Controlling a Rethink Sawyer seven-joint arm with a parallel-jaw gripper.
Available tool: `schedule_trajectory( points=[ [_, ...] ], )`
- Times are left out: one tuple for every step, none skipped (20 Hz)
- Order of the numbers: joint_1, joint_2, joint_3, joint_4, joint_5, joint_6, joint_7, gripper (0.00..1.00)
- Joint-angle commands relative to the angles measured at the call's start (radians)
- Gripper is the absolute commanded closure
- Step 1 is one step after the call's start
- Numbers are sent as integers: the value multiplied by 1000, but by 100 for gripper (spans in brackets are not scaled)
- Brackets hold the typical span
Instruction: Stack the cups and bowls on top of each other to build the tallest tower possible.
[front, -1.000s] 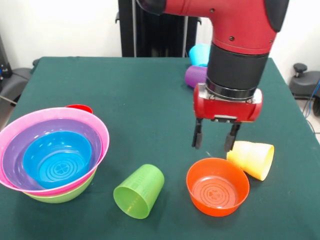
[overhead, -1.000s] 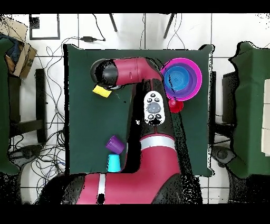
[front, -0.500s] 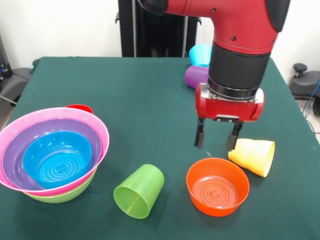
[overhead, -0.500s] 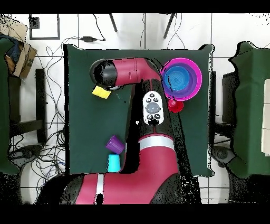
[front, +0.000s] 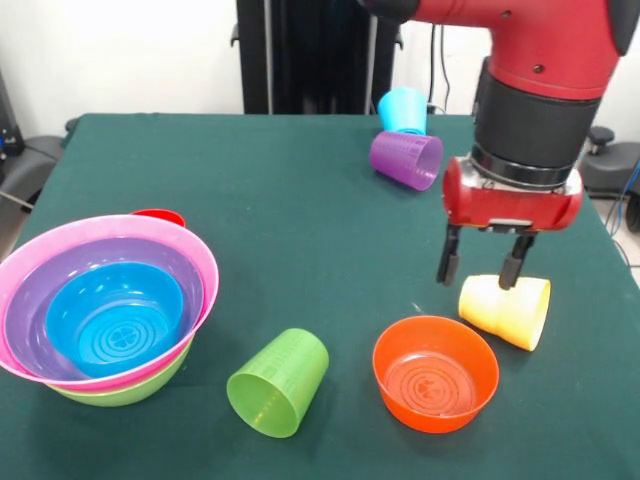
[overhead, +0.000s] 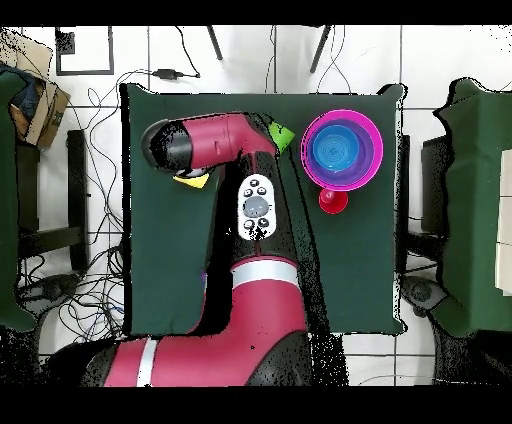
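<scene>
My gripper (front: 478, 280) is open and empty, its fingers still above the pale yellow cup (front: 508, 310), which lies on its side. The small orange bowl (front: 435, 372) stands upright just left of and nearer than that cup. The lime green cup (front: 278, 382) lies on its side at the front. The purple cup (front: 408, 158) and light blue cup (front: 403, 108) lie at the far side. The tower at the left is the blue bowl (front: 115, 320) in the purple bowl (front: 40, 290) in the pink bowl (front: 100, 222) in the lime green bowl (front: 120, 392). In the overhead view the arm hides the gripper and most of the yellow cup (overhead: 190, 181).
A small red round object (front: 158, 216) sits just behind the bowl pile; it also shows in the overhead view (overhead: 333, 201). The dark green table (front: 250, 200) ends close to the yellow cup on the right. Chairs stand beside the table.
The gripper has moved right in the front view, from behind the orange bowl to over the yellow cup. It stays open. The purple and blue cups are now uncovered.
</scene>
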Motion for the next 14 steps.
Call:
schedule_trajectory(
  points=[
    [32,16,16,77,25,-17,160,0],
    [34,20,14,74,28,-21,163,0],
    [37,22,11,74,30,-26,165,0],
    [40,24,8,72,32,-28,167,0],
    [41,25,6,73,35,-31,168,0],
    [43,26,4,74,37,-34,169,0],
    [46,28,1,73,40,-34,172,0],
    [53,30,-5,73,42,-40,180,0],
    [60,37,-9,70,46,-45,191,0],
    [66,45,-12,71,48,-61,202,0],
    [70,54,-14,73,52,-81,211,0],
    [74,68,-17,67,55,-97,218,0],
    [75,80,-17,62,57,-111,216,0],
    [75,93,-15,55,60,-122,211,0]
  ],
)
